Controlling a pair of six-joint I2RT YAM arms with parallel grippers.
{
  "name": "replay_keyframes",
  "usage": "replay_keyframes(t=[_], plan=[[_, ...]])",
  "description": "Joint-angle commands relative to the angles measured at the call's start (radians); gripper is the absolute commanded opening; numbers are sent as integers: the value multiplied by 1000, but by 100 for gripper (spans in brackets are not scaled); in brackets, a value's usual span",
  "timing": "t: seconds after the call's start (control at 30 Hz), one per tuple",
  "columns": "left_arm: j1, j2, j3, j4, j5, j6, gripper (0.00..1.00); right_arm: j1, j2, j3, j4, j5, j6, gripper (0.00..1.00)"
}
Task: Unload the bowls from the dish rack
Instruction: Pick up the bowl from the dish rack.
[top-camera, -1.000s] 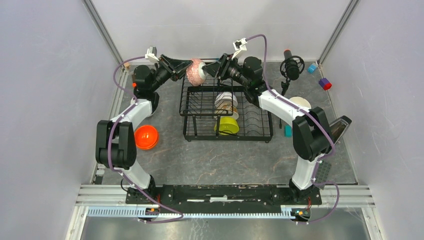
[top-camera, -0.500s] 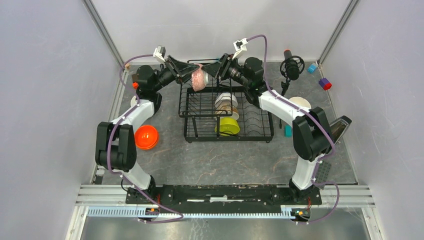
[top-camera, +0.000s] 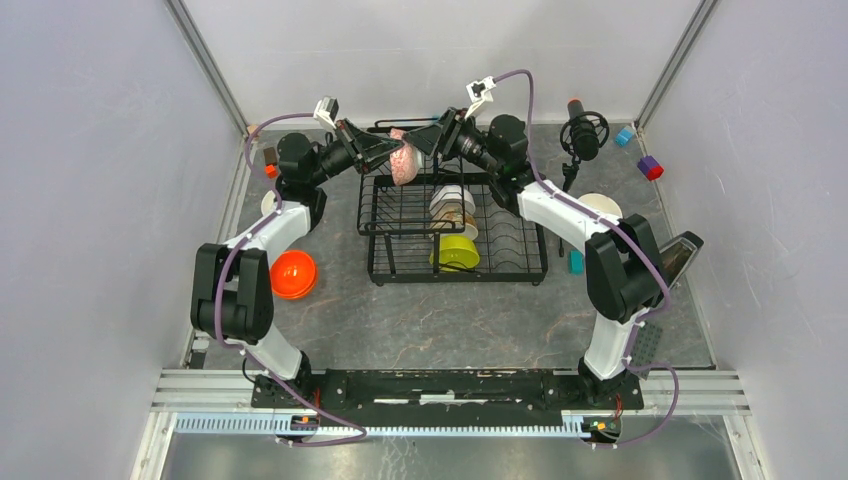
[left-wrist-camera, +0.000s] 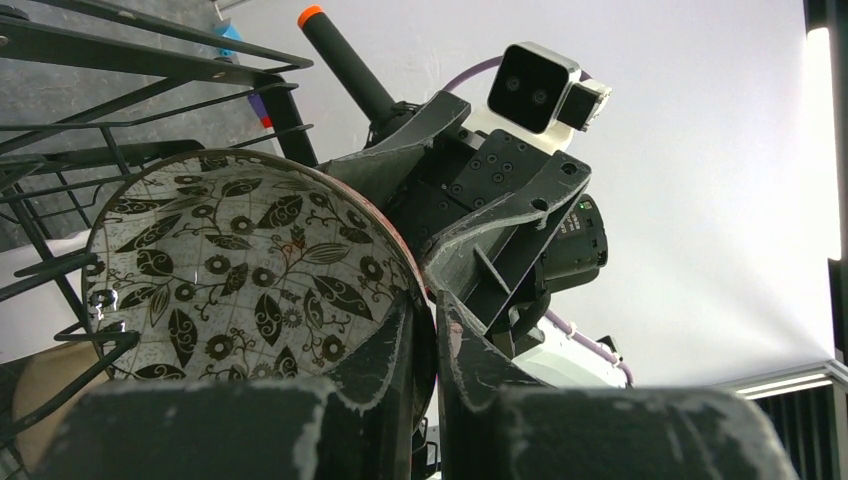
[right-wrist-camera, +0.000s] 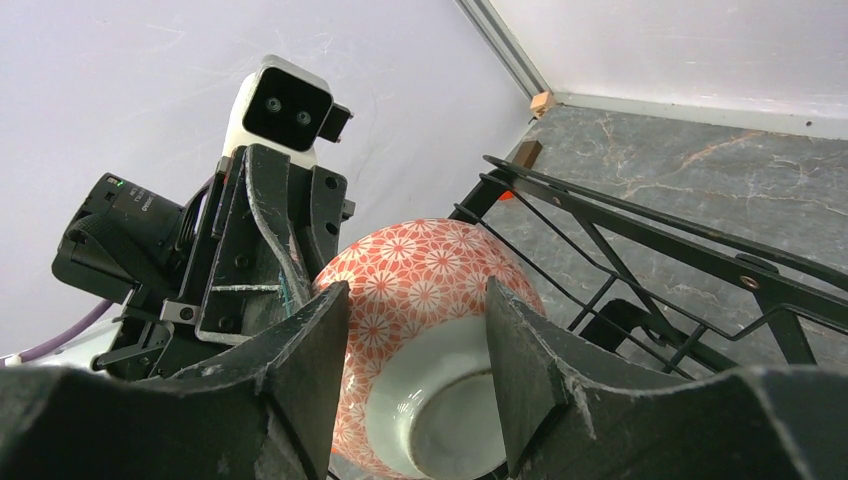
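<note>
A pink-speckled bowl hangs above the upper shelf of the black wire dish rack, between both grippers. My left gripper is shut on its rim; the left wrist view shows the dark leaf-patterned inside and the jaws pinching the edge. My right gripper is open, its fingers either side of the bowl's white foot, with a gap at the left finger. A lime green bowl and white bowls stand in the lower tray.
An orange bowl sits on the table left of the rack. A white bowl sits at the right, in front of a black microphone tripod. Small coloured blocks lie at the far right, a teal one beside the rack.
My left arm has swung right with the bowl, turning it and bringing its base between the right gripper's fingers. The right arm has stayed still.
</note>
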Motion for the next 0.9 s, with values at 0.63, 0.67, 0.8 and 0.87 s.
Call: replay_keyframes(t=[0.63, 0.67, 0.8, 0.87], plan=[[-21, -149, 34, 159, -138, -49, 2, -20, -346, -79, -116, -43, -37, 83], [-21, -160, 24, 161, -148, -49, 2, -19, -378, -121, -71, -38, -32, 83], [-20, -232, -28, 169, -168, -51, 2, -28, -609, -339, 86, 23, 12, 82], [-21, -289, -32, 133, -163, -37, 2, -29, -733, -402, 72, 56, -27, 82]])
